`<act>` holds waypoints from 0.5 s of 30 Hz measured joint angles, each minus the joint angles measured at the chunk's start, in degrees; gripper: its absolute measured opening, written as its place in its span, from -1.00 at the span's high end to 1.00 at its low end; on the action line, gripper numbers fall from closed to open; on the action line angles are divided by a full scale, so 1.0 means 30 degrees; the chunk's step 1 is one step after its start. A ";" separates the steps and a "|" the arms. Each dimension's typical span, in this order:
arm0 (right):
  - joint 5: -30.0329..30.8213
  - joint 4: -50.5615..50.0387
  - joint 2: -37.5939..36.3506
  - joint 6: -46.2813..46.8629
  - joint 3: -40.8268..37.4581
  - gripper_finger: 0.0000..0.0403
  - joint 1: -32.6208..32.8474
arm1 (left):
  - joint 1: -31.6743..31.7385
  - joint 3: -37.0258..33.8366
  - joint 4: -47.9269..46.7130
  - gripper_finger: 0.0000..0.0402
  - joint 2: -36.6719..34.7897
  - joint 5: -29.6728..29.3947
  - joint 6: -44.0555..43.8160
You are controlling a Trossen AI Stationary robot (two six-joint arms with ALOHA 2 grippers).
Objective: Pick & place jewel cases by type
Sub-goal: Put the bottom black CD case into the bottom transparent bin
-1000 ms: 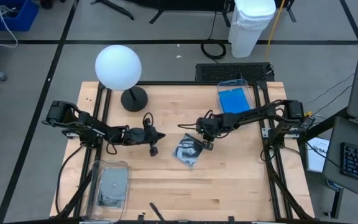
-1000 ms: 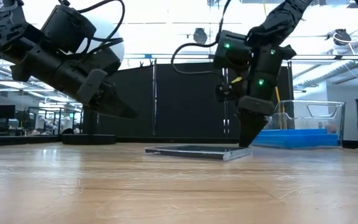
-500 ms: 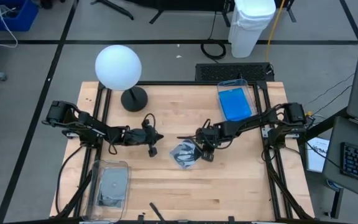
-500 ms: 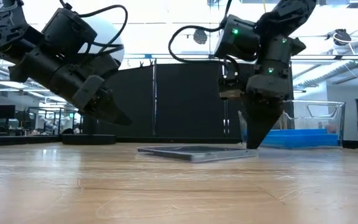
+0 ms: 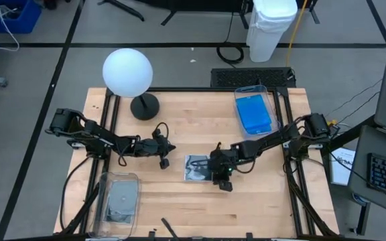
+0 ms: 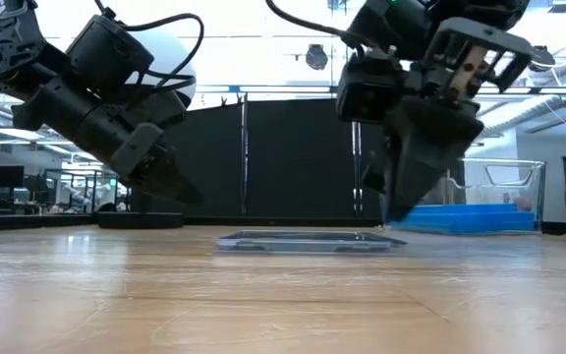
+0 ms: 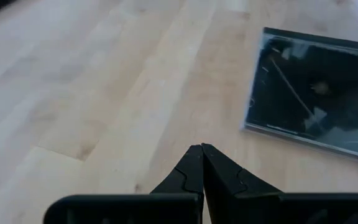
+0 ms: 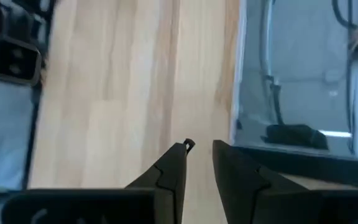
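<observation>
Dark jewel case [image 5: 196, 169] lies flat mid-table, so you have the right gripper [image 5: 222, 182] at its edge, fingers slightly parted and holding nothing; your left gripper [image 5: 167, 161] waits nearby, closed and empty.

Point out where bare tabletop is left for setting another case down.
Free: the near right corner, below the right gripper, and the strip between the lamp and blue-case bin. Crowded: mid-table, where the left gripper, dark case and right gripper cluster.
</observation>
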 joint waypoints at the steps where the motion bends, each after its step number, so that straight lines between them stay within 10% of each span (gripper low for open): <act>1: 0.0050 -0.0237 0.0000 -0.0210 0.0000 0.65 0.0037 | 0.0003 0.0000 -0.0037 0.97 0.0000 0.0394 -0.0102; 6: 0.0355 -0.2207 0.0000 -0.0489 0.0000 0.65 0.0141 | -0.0353 0.0000 -0.0038 0.97 0.0000 0.4276 -0.1158; 15: 0.1561 -0.4740 -0.0044 -0.2509 0.0018 0.65 0.0131 | -0.2652 0.0624 -0.1311 0.97 0.0000 0.3724 -0.0566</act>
